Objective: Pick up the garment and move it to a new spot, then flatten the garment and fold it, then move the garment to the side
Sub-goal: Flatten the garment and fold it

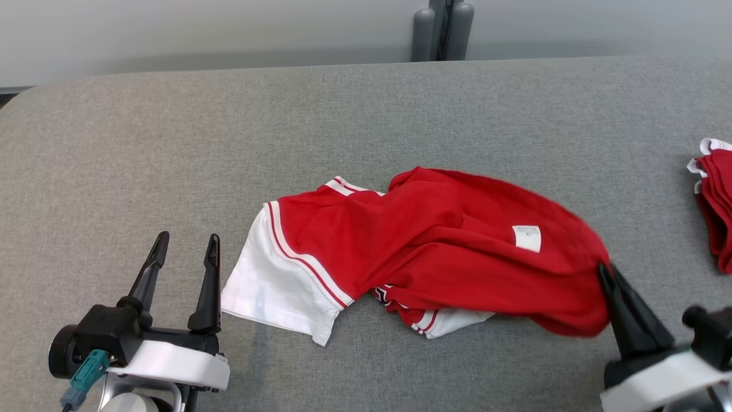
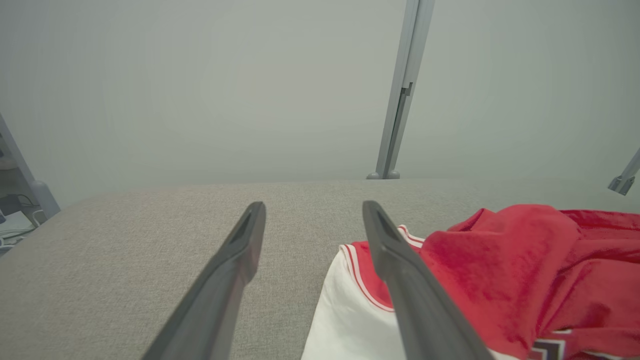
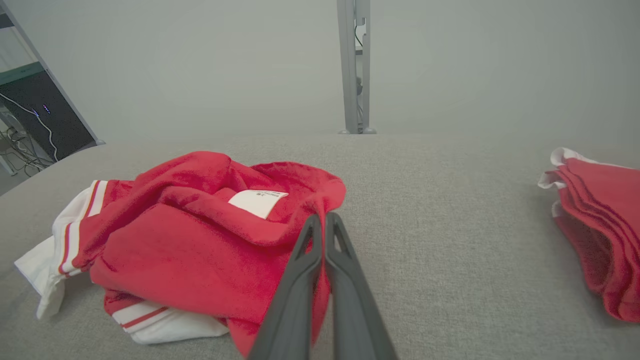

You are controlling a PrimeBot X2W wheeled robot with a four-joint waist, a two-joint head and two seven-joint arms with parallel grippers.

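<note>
The garment is a crumpled red top with white sleeves and striped trim, lying mid-table with a white label facing up. My right gripper is shut on the garment's right edge; in the right wrist view red cloth is pinched between the closed fingers. My left gripper stands open just left of the white sleeve, holding nothing. The left wrist view shows its two fingers spread, with the sleeve and red body to their right.
A stack of folded red garments with white trim lies at the table's right edge. The grey fabric table stretches bare to the left and back. A grey post rises behind the far edge.
</note>
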